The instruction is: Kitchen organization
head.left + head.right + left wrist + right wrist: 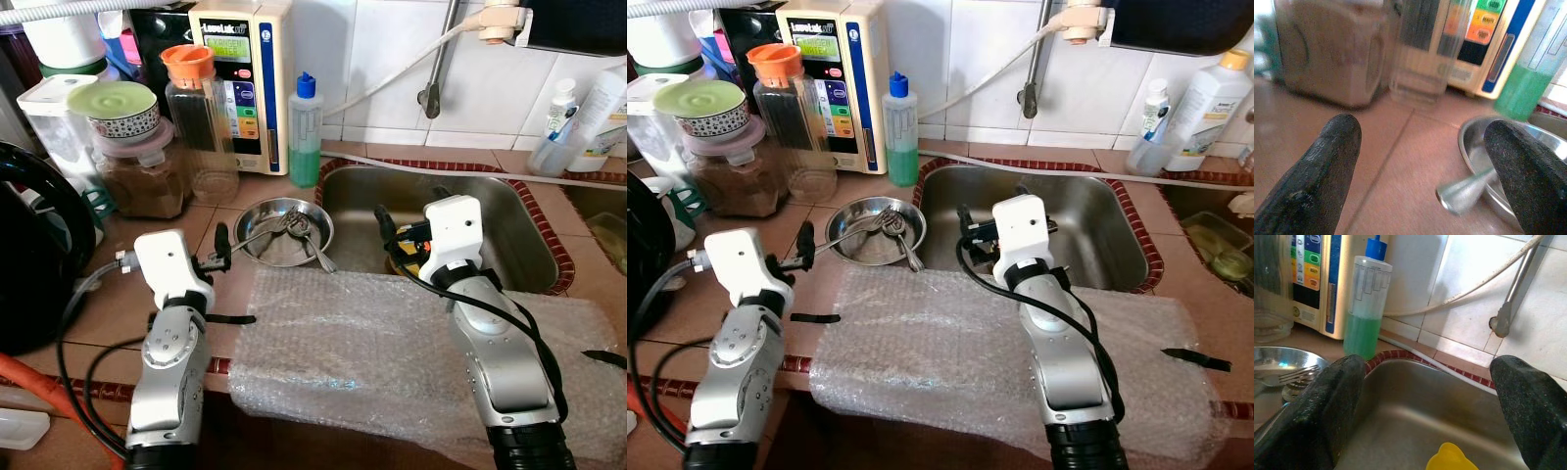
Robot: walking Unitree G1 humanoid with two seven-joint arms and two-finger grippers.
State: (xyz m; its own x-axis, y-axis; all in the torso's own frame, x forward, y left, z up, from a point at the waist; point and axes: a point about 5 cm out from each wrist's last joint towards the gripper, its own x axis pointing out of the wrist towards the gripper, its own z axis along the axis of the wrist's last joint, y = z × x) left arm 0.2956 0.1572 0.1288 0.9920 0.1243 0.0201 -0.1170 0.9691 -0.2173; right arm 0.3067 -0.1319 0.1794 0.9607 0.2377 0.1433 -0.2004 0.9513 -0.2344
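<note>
A steel bowl (284, 230) with a fork (294, 223) and other cutlery sits on the tiled counter, left of the sink (514, 230). One utensil handle (1464, 191) sticks out over the bowl's rim toward my left gripper (1420, 171). That gripper is open, low over the counter just left of the bowl, with nothing held. My right gripper (1435, 406) is open over the sink's left part, above a yellow object (1449, 458) lying in the basin.
Bubble wrap (372, 343) covers the counter's front edge. A green soap bottle (305, 132), a glass pitcher with an orange lid (201, 127), a jar of brown powder (142, 181) and a water unit (245, 78) stand at the back. White bottles (588, 122) are at far right.
</note>
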